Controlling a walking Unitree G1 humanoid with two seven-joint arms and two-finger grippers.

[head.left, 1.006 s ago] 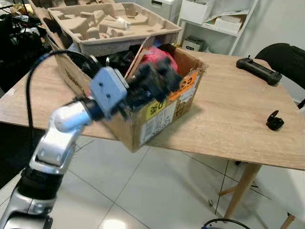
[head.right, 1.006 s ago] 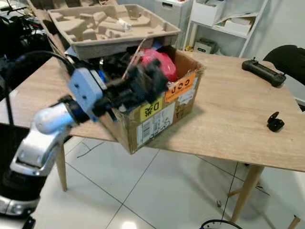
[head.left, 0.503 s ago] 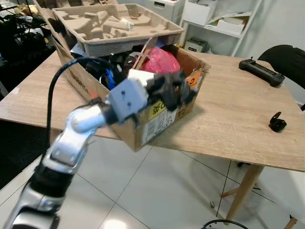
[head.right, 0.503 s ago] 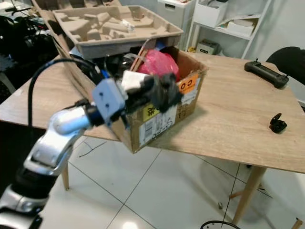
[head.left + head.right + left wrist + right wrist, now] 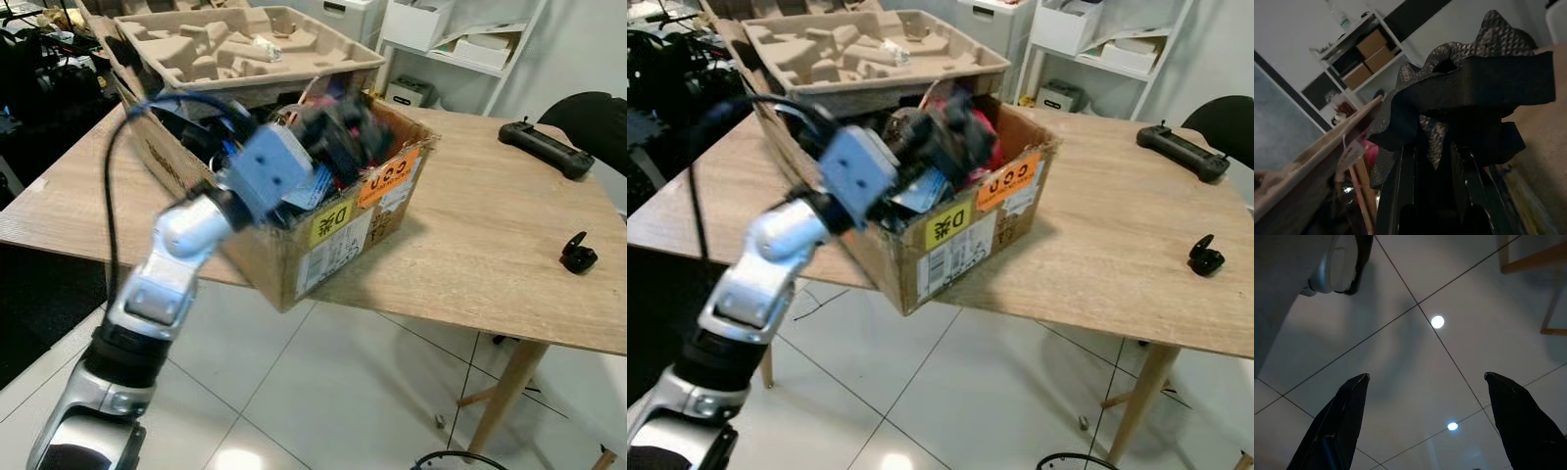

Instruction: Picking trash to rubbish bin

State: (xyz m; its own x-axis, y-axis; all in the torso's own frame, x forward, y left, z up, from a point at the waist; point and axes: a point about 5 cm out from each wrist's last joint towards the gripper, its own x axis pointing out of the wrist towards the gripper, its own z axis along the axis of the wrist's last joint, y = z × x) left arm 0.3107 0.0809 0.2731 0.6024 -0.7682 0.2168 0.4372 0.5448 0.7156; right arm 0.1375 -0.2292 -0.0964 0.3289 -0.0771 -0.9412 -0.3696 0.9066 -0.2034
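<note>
The left gripper (image 5: pixel 345 132) is clamping crumpled black textured plastic trash (image 5: pixel 1469 93), hovering directly above the open brown cardboard box (image 5: pixel 333 230) serving as bin on the wooden counter (image 5: pixel 490 245).

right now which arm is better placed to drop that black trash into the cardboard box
Left. Its tool is shut on the crumpled black trash right over the cardboard box; the right tool hangs open above the floor.

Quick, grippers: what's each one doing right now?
Left gripper: shut on black crumpled trash, over the cardboard box.
Right gripper: open, holding nothing.
</note>
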